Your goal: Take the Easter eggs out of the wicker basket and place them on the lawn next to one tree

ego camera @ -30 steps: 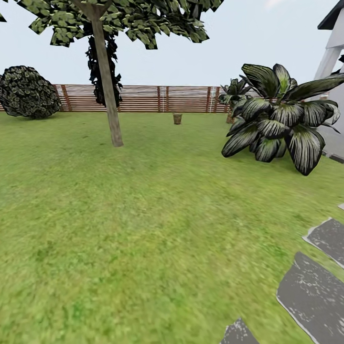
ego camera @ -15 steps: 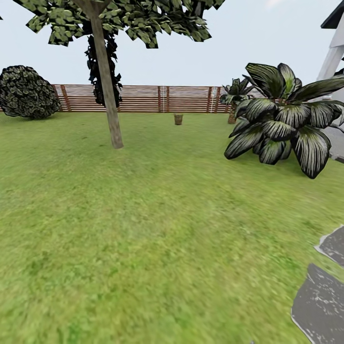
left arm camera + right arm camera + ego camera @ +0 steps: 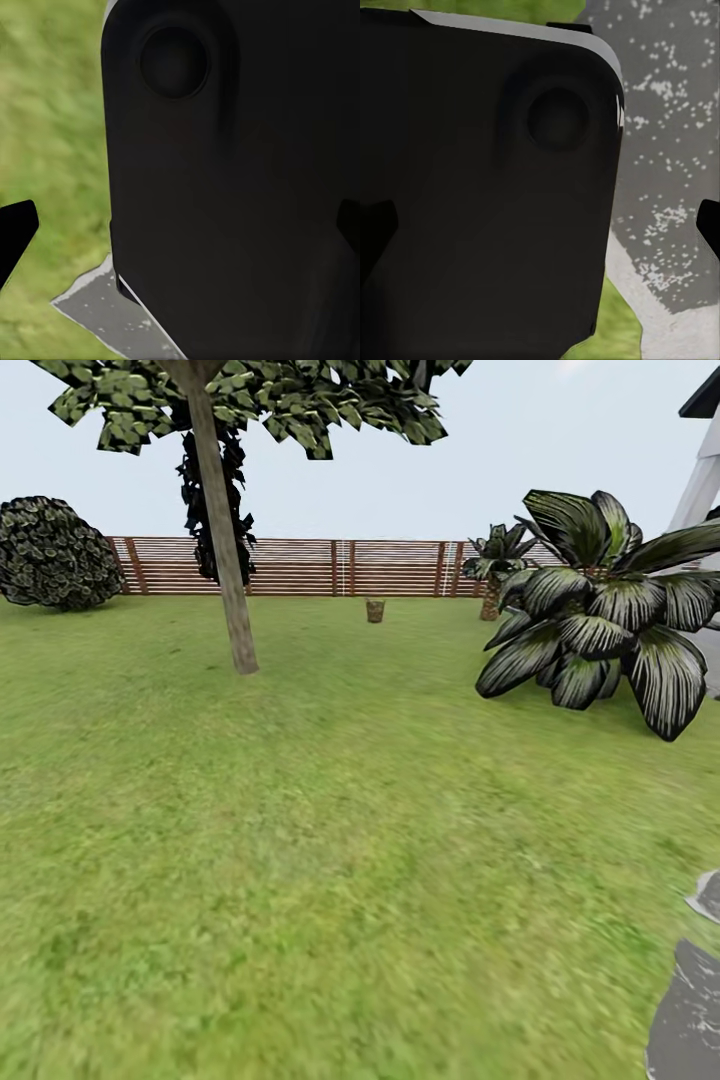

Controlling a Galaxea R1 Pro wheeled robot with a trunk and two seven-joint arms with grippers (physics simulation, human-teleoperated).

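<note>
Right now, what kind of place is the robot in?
A simulated backyard garden, most likely: a wide lawn, a slatted wooden fence along the far edge, a tree and a big leafy plant. A grey stepping stone sits at the near right.

You're in a fenced garden: open lawn (image 3: 330,840), slatted wooden fence (image 3: 300,566) at the back, tree (image 3: 225,540), round bush (image 3: 55,553), big broad-leaf plant (image 3: 600,620), grey stepping stones (image 3: 690,1020), house corner (image 3: 700,470) at right.
</note>
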